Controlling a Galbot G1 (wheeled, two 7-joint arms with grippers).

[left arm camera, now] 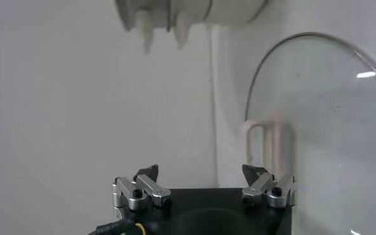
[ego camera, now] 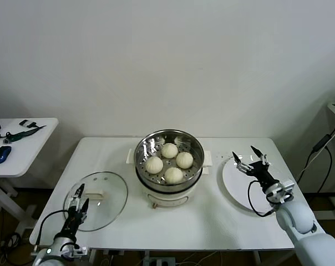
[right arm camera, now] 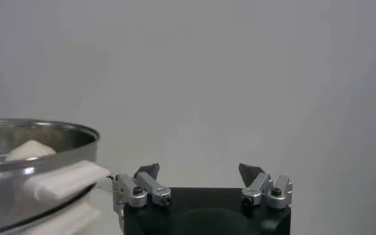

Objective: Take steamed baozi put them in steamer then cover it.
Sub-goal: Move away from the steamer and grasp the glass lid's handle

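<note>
Scanning left to right: left end effector (ego camera: 77, 198) sat lower left of the frame, fingers spread, over the near-left edge of the cover (ego camera: 96, 200), which lay flat on the counter (ego camera: 173, 227). Steamer (ego camera: 168, 164) stood mid-frame, uncovered, four steamed baozi (ego camera: 169, 150) on its tray. Right end effector (ego camera: 250, 158) hung spread and empty over the white plate (ego camera: 238, 183) at right.

We see even, soft indoor light with faint shadows on the table (ego camera: 156, 233). Glare glints on the steamer (ego camera: 168, 145) rim and streaks the cover (left arm camera: 328, 128) just beside the left gripper (left arm camera: 203, 174). Both wrist views look hazy, and the steamer near the right gripper (right arm camera: 200, 171) blurs
</note>
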